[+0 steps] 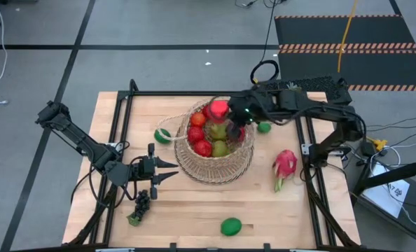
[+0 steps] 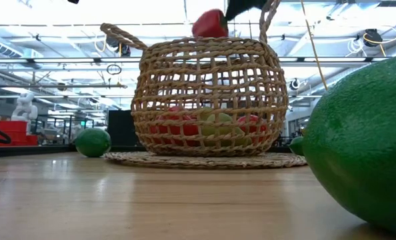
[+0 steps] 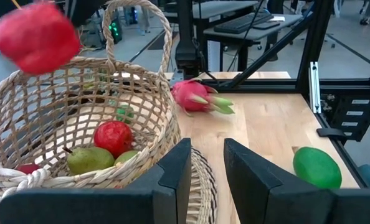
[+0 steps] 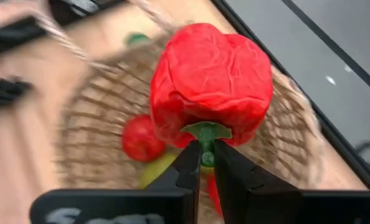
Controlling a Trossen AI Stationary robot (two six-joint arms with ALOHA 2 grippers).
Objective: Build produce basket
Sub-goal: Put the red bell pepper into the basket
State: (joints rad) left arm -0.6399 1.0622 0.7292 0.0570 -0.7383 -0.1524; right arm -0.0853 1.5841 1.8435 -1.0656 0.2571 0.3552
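Note:
The tan wicker basket [image 1: 215,143] stands at the table's middle with red round fruits and green pears inside [image 3: 110,146]. My right gripper [image 1: 234,113] is over the basket, shut on a red bell pepper [image 4: 210,81], which also shows above the rim in the low view [image 2: 210,24]. My left gripper [image 1: 167,169] waits at the basket's left, fingers a little apart and empty [image 3: 207,168]. Dark grapes [image 1: 141,204], a pink dragon fruit [image 1: 284,165] and green limes [image 1: 230,226] lie on the table. My right gripper pinches the pepper's green stem [image 4: 205,148] between its two fingertips. The pepper is lifted clear, held above the basket's open top, its body beyond the fingertips.
A lime [image 1: 163,135] lies left of the basket and another [image 1: 264,127] right of it. The basket's arched handle [image 3: 135,25] rises beside the pepper. A black frame [image 1: 127,94] runs round the table. Free wood lies along the near edge.

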